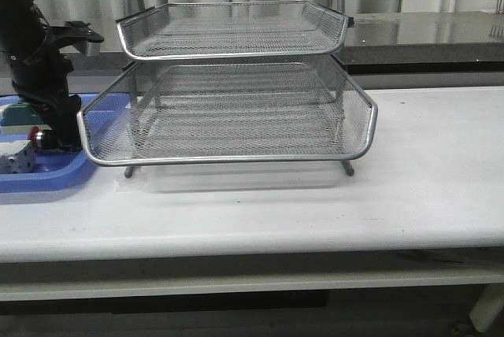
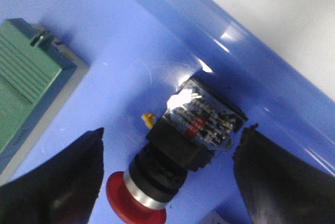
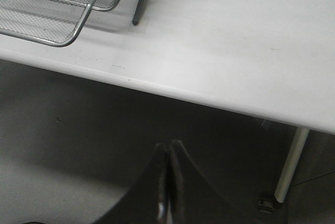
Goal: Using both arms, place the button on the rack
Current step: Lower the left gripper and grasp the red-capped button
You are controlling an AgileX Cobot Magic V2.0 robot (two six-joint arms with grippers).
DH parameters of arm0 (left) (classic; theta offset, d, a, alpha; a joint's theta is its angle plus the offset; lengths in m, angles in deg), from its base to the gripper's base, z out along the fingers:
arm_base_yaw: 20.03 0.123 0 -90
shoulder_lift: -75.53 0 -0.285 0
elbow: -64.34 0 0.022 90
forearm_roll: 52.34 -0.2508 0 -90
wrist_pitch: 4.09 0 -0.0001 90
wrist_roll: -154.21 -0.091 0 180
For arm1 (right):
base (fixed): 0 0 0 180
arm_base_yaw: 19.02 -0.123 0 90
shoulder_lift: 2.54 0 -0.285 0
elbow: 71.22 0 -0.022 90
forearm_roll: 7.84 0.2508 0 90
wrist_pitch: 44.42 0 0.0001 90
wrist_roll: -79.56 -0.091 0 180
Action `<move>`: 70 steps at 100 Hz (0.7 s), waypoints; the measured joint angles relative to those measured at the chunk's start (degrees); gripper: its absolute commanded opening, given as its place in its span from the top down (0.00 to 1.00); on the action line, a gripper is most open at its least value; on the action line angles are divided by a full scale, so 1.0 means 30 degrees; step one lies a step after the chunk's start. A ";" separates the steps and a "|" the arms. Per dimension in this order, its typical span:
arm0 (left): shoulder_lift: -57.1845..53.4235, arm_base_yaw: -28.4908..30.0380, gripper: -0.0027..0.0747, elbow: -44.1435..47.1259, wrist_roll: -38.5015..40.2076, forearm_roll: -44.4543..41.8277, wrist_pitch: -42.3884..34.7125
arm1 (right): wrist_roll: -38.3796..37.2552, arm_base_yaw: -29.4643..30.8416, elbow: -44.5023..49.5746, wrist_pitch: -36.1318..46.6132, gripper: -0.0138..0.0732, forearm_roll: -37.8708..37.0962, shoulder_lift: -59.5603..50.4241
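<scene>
The button, red head, silver collar, black-and-blue body, lies on its side in the blue tray. My left gripper is open around it, one black finger on each side with a gap to the button on both. In the front view the left arm reaches down into the blue tray and the button's red head shows by its fingers. The silver wire rack stands mid-table. My right gripper is shut on nothing, held higher than the table, out past its front edge, out of the front view.
A green block lies in the blue tray beside the button, and a white block sits near it. The rack's corner and foot show in the right wrist view. A table leg stands below the edge.
</scene>
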 measured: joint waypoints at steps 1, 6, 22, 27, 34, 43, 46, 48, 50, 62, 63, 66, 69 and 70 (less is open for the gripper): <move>0.0049 0.0000 0.33 0.0000 0.0000 0.0000 0.0000 | 0.0000 0.0000 0.0000 0.0000 0.91 0.0000 0.0000; 0.0131 0.0000 0.33 0.0000 -0.0046 0.0000 0.0000 | 0.0000 0.0000 0.0000 0.0000 0.91 0.0000 0.0000; 0.0454 0.0000 0.33 0.0000 -0.0076 0.0000 -0.0186 | 0.0000 0.0000 0.0000 0.0000 0.91 0.0000 0.0000; 0.0503 0.0000 0.33 0.0000 -0.0076 0.0000 -0.0249 | 0.0000 0.0000 0.0000 0.0000 0.91 0.0000 0.0000; 0.0584 0.0000 0.33 0.0000 -0.0076 0.0000 -0.0260 | 0.0000 0.0000 0.0000 0.0000 0.91 0.0000 0.0000; 0.0764 0.0000 0.33 0.0000 -0.0076 0.0000 -0.0349 | 0.0000 0.0000 0.0000 0.0000 0.91 0.0000 0.0000; 0.0759 0.0000 0.33 0.0000 -0.0076 0.0000 -0.0349 | 0.0000 0.0000 0.0000 -0.0029 0.91 0.0000 0.0000; 0.0759 0.0000 0.33 -0.0009 -0.0076 0.0000 -0.0349 | 0.0000 0.0000 0.0000 -0.0029 0.91 0.0000 0.0000; 0.0759 0.0000 0.33 -0.0044 -0.0110 0.0000 -0.0389 | 0.0000 0.0000 0.0000 -0.0029 0.91 0.0000 0.0000; 0.0805 0.0000 0.33 -0.0044 -0.0119 0.0000 -0.0393 | 0.0000 0.0000 0.0000 -0.0029 0.91 0.0000 0.0000; 0.0805 0.0000 0.34 -0.0044 -0.0119 0.0000 -0.0393 | 0.0000 0.0000 0.0000 -0.0029 0.91 0.0000 0.0000; 0.0805 0.0000 0.36 -0.0044 -0.0119 0.0000 -0.0393 | 0.0000 0.0000 0.0000 -0.0029 0.91 0.0000 0.0000; 0.0814 0.0000 0.40 -0.0044 -0.0119 0.0000 -0.0393 | 0.0000 0.0000 0.0000 -0.0029 0.91 0.0000 0.0000; 0.0814 0.0000 0.41 -0.0044 -0.0119 0.0000 -0.0393 | 0.0000 0.0000 0.0000 -0.0029 0.91 0.0000 0.0000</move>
